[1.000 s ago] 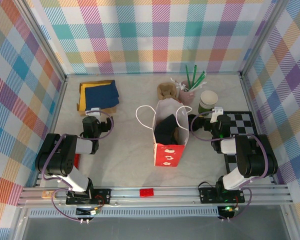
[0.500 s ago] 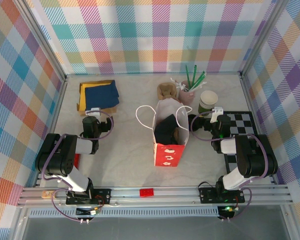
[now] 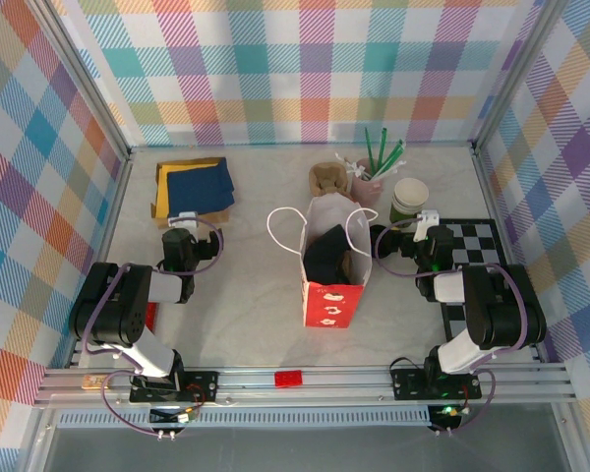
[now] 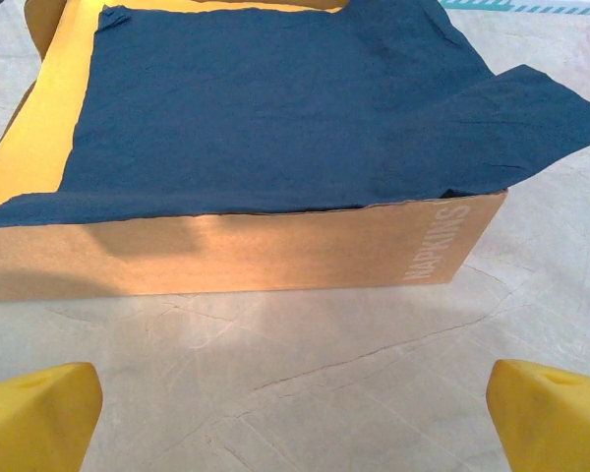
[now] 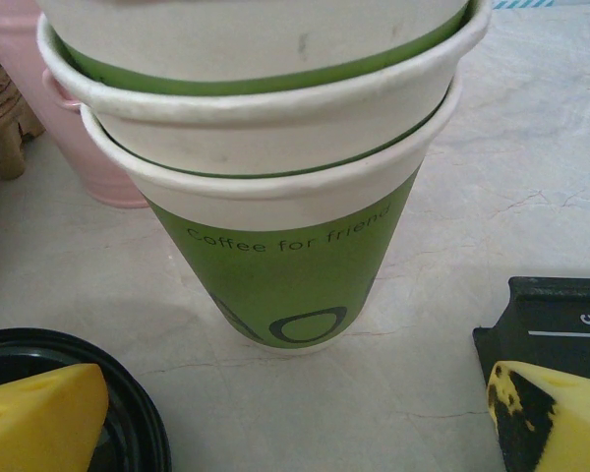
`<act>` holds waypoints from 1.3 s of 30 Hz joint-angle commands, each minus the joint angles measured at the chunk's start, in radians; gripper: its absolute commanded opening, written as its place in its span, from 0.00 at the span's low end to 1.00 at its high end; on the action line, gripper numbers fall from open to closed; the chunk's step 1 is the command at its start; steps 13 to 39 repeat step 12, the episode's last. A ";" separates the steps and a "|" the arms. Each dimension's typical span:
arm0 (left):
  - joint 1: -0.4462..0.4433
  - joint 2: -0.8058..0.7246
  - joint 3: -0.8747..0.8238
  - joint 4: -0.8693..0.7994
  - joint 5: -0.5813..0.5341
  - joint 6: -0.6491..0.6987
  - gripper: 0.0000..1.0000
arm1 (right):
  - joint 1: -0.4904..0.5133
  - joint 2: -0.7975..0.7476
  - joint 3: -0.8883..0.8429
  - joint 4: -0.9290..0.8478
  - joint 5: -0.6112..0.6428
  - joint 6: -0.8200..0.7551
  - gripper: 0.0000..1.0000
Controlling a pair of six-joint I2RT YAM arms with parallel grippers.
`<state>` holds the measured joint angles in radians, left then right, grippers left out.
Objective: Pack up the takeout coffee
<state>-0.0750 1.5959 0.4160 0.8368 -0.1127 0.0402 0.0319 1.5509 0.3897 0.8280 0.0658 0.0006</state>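
Note:
A round black lid (image 5: 133,418) lies low at the left of the right wrist view, partly behind my left finger; it fits the takeout coffee, but no cup is under it. My right gripper (image 5: 295,413) (image 3: 428,228) is open over bare table, a short way from a stack of light-green and white paper cups (image 5: 275,197) (image 3: 409,200). My left gripper (image 4: 295,413) (image 3: 182,228) is open too, facing the napkin box (image 4: 236,246) (image 3: 192,187). A red and white paper bag (image 3: 329,270) stands in the middle with a dark shape inside that I cannot identify.
A brown cup carrier (image 3: 326,179) and a pink cup of green straws (image 3: 371,182) stand behind the bag. A black checkered mat (image 3: 477,241) lies at the right. A red brick (image 3: 288,378) sits on the front rail. Plaid walls enclose the table.

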 commanded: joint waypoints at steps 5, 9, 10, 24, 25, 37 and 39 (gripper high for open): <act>0.004 -0.015 0.007 -0.001 0.017 -0.013 1.00 | -0.009 -0.017 0.020 0.003 -0.021 0.013 0.99; 0.003 -0.017 0.004 0.004 0.016 -0.013 1.00 | -0.008 -0.016 0.021 0.002 -0.021 0.014 0.99; 0.004 -0.016 0.004 0.004 0.018 -0.013 1.00 | -0.009 -0.016 0.021 0.000 -0.023 0.014 0.99; 0.004 -0.016 0.004 0.004 0.017 -0.013 1.00 | -0.009 -0.016 0.020 0.003 -0.021 0.015 0.99; 0.004 -0.016 0.004 0.004 0.017 -0.013 1.00 | -0.009 -0.016 0.020 0.003 -0.021 0.015 0.99; 0.004 -0.016 0.004 0.004 0.017 -0.013 1.00 | -0.009 -0.016 0.020 0.003 -0.021 0.015 0.99; 0.004 -0.016 0.004 0.004 0.017 -0.013 1.00 | -0.009 -0.016 0.020 0.003 -0.021 0.015 0.99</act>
